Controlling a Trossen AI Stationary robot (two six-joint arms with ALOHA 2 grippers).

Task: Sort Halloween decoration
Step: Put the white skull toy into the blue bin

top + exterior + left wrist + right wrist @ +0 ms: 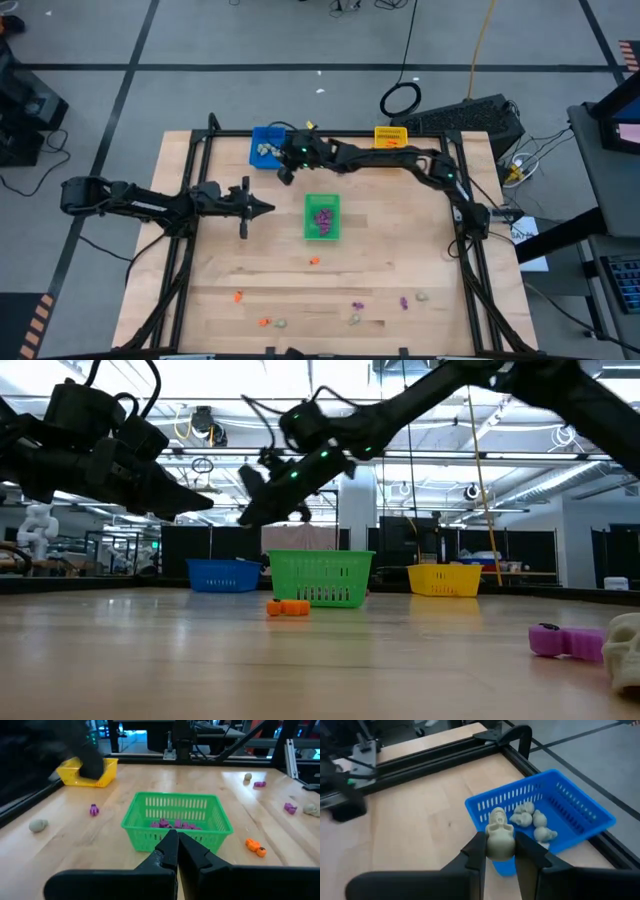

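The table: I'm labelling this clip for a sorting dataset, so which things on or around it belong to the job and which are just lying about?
Part of the job:
- pale skull trinket in the right gripper
- pale trinkets in the blue tray
- purple trinkets in the green tray
- yellow tray
- loose orange trinket

Lying about:
- cable coil on the floor
- keyboard

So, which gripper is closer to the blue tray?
The right gripper: it hangs at the blue tray edge, holding a pale skull. The left gripper waits beside the green tray.
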